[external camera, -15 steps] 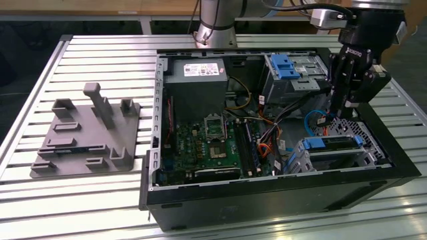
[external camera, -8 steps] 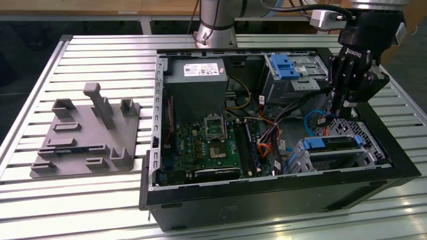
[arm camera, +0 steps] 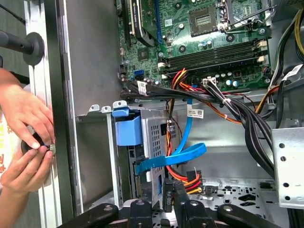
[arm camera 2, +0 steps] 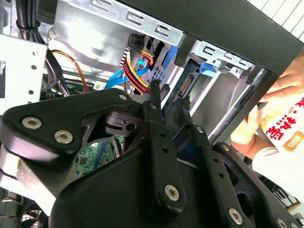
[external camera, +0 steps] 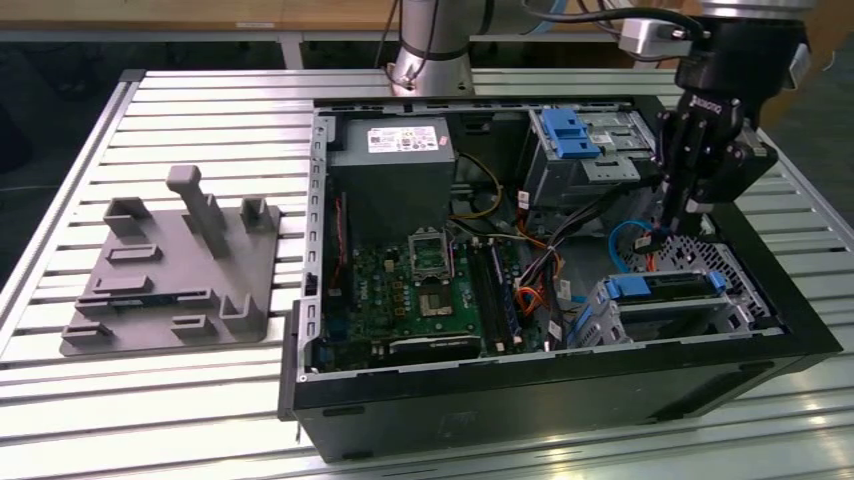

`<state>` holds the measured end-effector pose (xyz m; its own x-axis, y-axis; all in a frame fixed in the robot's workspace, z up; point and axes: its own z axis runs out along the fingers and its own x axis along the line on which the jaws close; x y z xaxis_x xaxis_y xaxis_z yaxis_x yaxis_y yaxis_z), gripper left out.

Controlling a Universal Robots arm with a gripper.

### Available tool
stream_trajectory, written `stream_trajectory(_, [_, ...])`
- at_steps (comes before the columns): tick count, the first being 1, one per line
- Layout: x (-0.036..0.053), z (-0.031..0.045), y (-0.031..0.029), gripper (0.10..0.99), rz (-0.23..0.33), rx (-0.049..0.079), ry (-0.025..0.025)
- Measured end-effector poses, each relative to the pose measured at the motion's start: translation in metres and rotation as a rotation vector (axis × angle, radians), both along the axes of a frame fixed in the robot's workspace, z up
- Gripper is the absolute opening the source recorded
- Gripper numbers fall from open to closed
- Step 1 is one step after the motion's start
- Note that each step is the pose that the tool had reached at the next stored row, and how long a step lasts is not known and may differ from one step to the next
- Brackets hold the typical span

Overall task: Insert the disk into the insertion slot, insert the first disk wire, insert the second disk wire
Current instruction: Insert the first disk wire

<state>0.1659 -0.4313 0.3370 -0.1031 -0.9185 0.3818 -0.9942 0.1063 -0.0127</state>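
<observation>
- The disk [external camera: 665,286], grey metal in a bright blue carrier, lay flat, seated inside the insertion slot.
- The insertion slot [external camera: 674,318], a low silver perforated cage, sat in the case's corner towards the exterior view's right.
- A flat blue wire [arm camera: 183,154] reached the disk's rear edge.

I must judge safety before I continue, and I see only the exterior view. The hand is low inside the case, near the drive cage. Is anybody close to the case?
Observer: Yes. In the first wrist view a person's hand is just outside the case wall, pinching something small.
Operator: Which cable is nearest to the hand?
Observer: The red, yellow and black wire bundle ends right beside the hand.
Operator: And the other cable?
Observer: The blue flat cable ends at the edge of the disk; seated or not, I cannot tell.
</observation>
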Motion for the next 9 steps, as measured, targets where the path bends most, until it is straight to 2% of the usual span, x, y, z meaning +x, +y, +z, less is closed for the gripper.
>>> stream_trajectory(9, [0.0, -0.0004, 0.003, 0.322, 0.015, 0.0, 0.0])
